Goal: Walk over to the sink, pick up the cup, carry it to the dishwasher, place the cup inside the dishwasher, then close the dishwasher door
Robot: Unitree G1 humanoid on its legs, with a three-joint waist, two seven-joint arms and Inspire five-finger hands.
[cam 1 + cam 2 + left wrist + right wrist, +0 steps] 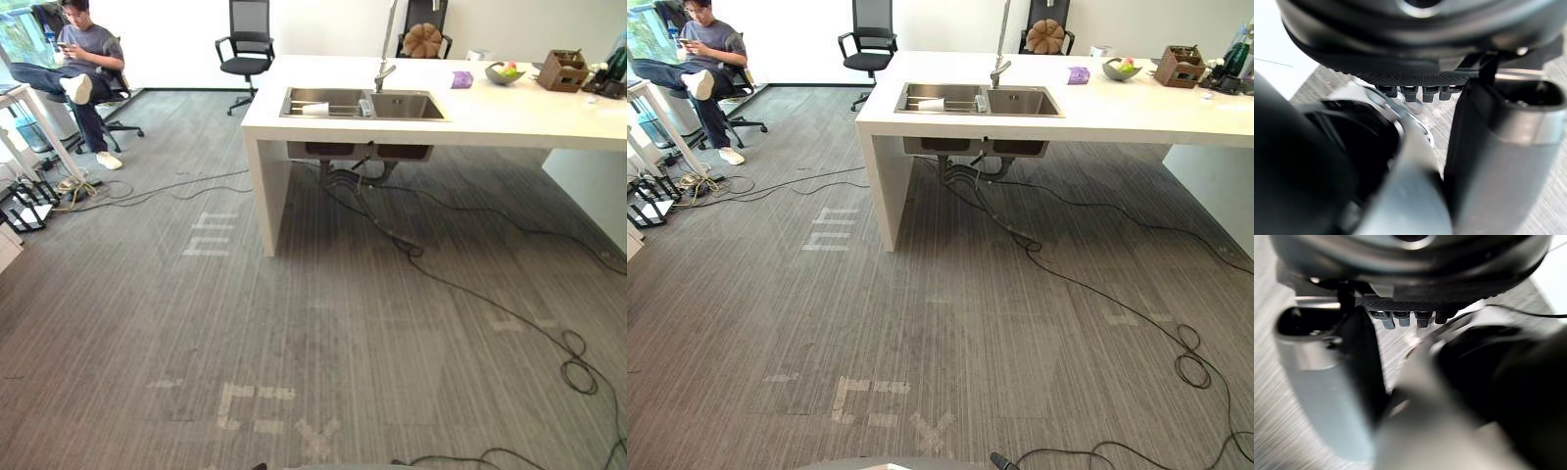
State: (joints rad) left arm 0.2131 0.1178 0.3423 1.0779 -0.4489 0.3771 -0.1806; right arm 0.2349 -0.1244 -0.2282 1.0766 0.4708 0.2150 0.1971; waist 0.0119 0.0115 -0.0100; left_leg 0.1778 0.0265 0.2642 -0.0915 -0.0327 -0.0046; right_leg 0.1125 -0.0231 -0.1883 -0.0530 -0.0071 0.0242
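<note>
While two robot hands (1415,54) (1410,284) hang slack, one cup (315,108) sits in one sink (407,106).

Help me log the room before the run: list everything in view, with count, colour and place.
counter: one, white, ahead right
sink: one, steel, two basins, in counter
cup: one, white, left basin
tap: one, silver, behind sink
purple item: one, purple, counter, right of sink
bowl: one, grey, holds fruit, on counter
wooden box: one, brown, counter's far right
office chairs: two, black, beyond counter
cushion: one, tan, on second chair
person: one, seated, far left
cables: several, black, on carpet
tape marks: several, pale, on carpet
left hand: one, dark, left wrist view
right hand: one, dark, right wrist view
</note>
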